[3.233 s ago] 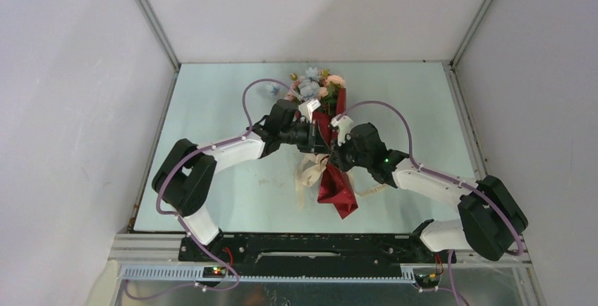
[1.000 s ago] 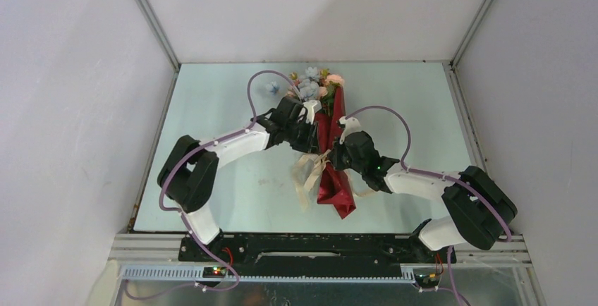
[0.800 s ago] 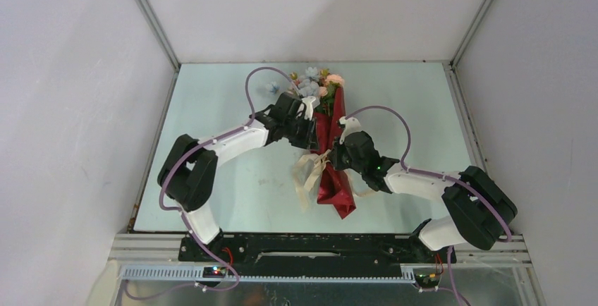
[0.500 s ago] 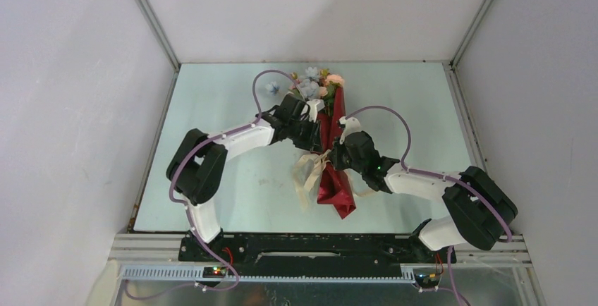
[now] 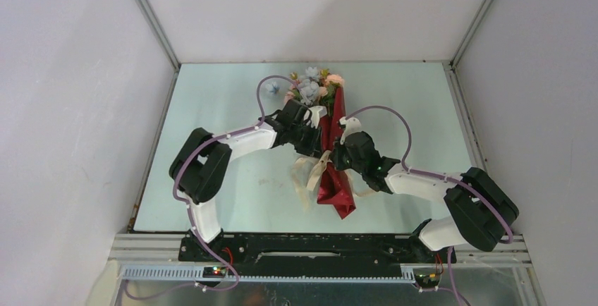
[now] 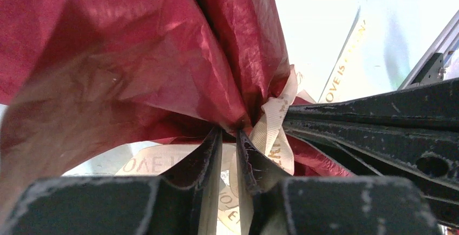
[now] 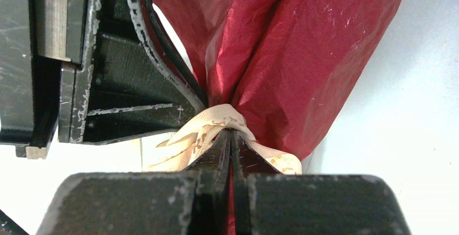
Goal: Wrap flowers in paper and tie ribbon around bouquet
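Note:
The flowers (image 5: 312,87) lie heads away from me, wrapped in the red paper (image 5: 337,190) (image 6: 135,45) (image 7: 281,56). The cream ribbon (image 5: 304,179) (image 6: 276,116) (image 7: 200,129) circles the paper's pinched waist, and its loose ends trail to the left. My left gripper (image 5: 319,142) (image 6: 230,132) stands at that waist with a narrow gap between its jaws. Its tips straddle the point of gathered paper. My right gripper (image 5: 331,158) (image 7: 231,132) meets it from the other side, shut on the ribbon at the knot. The stems are hidden inside the paper.
The pale green table (image 5: 211,108) is boxed in by white walls on three sides. A printed tail of ribbon (image 6: 346,61) lies flat on the table. Both arms crowd together at the bouquet's middle, and purple cables arch above them.
My left gripper has come down lower at the bouquet's waist, and its jaws have opened slightly. The right gripper and bouquet have stayed put.

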You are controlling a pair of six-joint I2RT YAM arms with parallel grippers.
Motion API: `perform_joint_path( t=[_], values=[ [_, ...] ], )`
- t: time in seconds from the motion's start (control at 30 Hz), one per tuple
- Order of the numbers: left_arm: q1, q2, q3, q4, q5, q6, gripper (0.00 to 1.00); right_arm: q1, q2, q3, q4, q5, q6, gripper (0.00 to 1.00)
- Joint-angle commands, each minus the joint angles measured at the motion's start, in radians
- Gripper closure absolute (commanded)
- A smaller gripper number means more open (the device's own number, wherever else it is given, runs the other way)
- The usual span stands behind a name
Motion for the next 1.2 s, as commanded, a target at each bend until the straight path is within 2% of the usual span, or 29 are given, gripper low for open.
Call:
perform_joint_path(
  t=[0.0,0.13,0.23,0.3,0.47,0.83,1.0,1.17],
  values=[
    [-0.009,-0.007,-0.016,0.02,0.047,0.02,0.8,0.005,-0.031,-0.003,-0.01,0.036,-0.017,1.0],
    [-0.008,0.011,-0.001,-0.016,0.013,0.039,0.81,0.007,-0.033,-0.003,-0.011,0.033,-0.017,1.0],
    [-0.005,0.022,-0.005,0.019,0.089,0.029,0.81,0.009,-0.036,-0.003,-0.013,0.031,-0.021,1.0],
    [0.005,0.023,-0.015,0.073,0.168,-0.005,0.82,0.009,-0.037,-0.003,-0.02,0.03,-0.024,1.0],
    [0.057,0.006,-0.089,0.329,0.329,-0.175,0.82,0.01,-0.045,-0.003,-0.042,0.027,-0.045,1.0],
    [0.063,-0.024,-0.09,0.315,0.281,-0.153,0.81,0.016,-0.087,-0.003,-0.118,0.054,-0.075,1.0],
    [0.025,-0.038,-0.057,0.208,0.232,-0.088,0.81,0.016,-0.099,-0.003,-0.133,0.083,-0.074,1.0],
    [0.022,-0.102,-0.073,0.196,0.182,-0.116,0.72,0.018,-0.114,-0.003,-0.163,0.083,-0.089,1.0]
  ],
)
